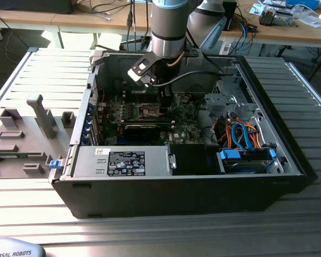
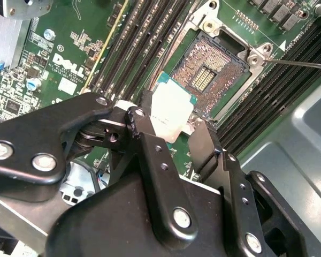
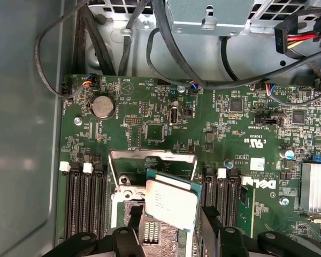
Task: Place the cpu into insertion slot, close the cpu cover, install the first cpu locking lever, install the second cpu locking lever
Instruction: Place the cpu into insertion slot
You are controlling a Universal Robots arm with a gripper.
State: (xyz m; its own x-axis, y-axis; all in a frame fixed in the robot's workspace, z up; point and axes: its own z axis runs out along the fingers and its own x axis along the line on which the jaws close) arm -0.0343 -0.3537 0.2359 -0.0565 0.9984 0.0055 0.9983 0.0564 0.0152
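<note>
My gripper (image 2: 174, 131) is shut on the cpu (image 2: 170, 107), a small square chip with a silver-grey top, pinched at two opposite edges by the black fingers (image 2: 144, 126). The chip hangs tilted just above the open insertion slot (image 2: 203, 75), whose contact grid lies bare, and overlaps its near corner. In the first wrist view the cpu (image 3: 171, 199) sits over the slot (image 3: 152, 233), and the cpu cover (image 3: 152, 159), a silver frame, stands raised behind it. A thin wire locking lever (image 2: 302, 65) sticks out beside the slot. In the exterior view the gripper (image 1: 159, 101) reaches down into the computer case (image 1: 289, 155).
Black memory slots (image 2: 134, 48) flank the socket on both sides. A finned heat sink (image 3: 315, 187) and loose cables (image 3: 166, 48) lie near. Inside the case are a black card (image 1: 144, 128), a power supply (image 1: 123, 163) and a drive bay with blue and orange cables (image 1: 246, 144). Grey fixtures (image 1: 21, 136) stand at the exterior view's left.
</note>
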